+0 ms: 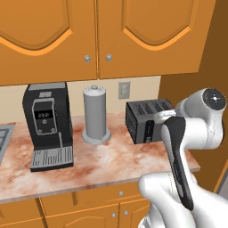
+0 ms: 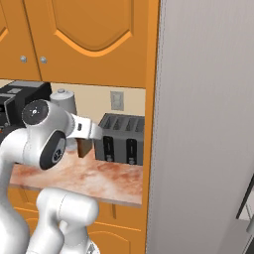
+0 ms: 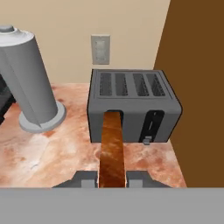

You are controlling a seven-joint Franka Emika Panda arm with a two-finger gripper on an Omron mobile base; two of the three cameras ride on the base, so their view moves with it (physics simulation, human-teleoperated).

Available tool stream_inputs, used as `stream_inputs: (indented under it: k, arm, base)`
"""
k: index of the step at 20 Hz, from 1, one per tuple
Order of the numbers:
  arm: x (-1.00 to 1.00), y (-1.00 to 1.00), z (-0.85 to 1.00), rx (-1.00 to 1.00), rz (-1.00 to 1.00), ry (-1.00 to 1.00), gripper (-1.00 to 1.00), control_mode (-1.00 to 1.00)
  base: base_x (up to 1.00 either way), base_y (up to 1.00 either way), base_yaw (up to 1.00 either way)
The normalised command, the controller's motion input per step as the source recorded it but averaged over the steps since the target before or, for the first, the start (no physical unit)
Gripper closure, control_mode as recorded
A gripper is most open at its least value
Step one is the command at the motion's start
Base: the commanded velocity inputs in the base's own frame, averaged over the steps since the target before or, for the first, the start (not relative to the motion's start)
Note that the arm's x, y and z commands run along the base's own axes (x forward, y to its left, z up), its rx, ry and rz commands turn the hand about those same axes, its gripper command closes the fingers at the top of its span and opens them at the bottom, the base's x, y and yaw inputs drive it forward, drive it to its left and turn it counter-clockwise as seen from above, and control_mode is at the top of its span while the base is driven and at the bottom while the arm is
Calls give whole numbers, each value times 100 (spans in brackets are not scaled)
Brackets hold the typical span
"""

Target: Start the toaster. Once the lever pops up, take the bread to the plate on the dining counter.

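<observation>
Far to the left of the gripper (image 3: 111, 178), a black coffee machine (image 1: 47, 125) stands on the worktop (image 1: 107, 164). It has a small display on its front and a ribbed drip tray at its foot.

Nearer, ahead and to the left of the gripper, is a grey canister (image 3: 27, 83). It is a tall cylinder on a wider round base, and it leans in the hand view.

Straight ahead and above the toaster, a pale outlet (image 3: 100, 49) sits on the cream wall.

The gripper is closed on the bread (image 3: 111, 148), with a dark finger (image 3: 85, 178) pressed to each flat face. The slice is seen edge-on as a narrow strip of mottled rust-brown crust, lighter near the top. It runs from between the fingers up across the toaster's front face. Its tan face is turned out of sight.

The toaster (image 3: 133, 107) stands just ahead of the gripper, at the right end of the worktop. It is a dark boxy body with four grilled slots on top and a grey front face with two upright lever tracks. The bread covers the left track. In the right track a small grey lever (image 3: 147, 140) sits at the bottom. The left base view shows its ribbed side.

To the right of the gripper and close beside the toaster, a brown side panel (image 3: 197, 87) rises from the worktop's edge.
</observation>
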Motion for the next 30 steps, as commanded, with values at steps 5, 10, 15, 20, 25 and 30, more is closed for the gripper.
stream_inputs:
  k: [5, 10, 15, 20, 25, 30]
  arm:
    - [-50, 3, 30, 0, 0, 10, 100, -100]
    - [-52, 0, 24, 0, 0, 2, 100, -100]
    - [-45, 0, 14, 0, 0, 0, 100, -100]
    - [-17, 0, 13, 0, 0, 0, 100, -100]
    - [-3, 0, 23, 0, 0, 0, 100, -100]
    - [-4, 0, 12, 0, 0, 0, 100, -100]
  base:
    - [0, 0, 0]
    - [0, 0, 0]
    - [0, 0, 0]
    - [0, 0, 0]
    - [0, 0, 0]
    - [0, 0, 0]
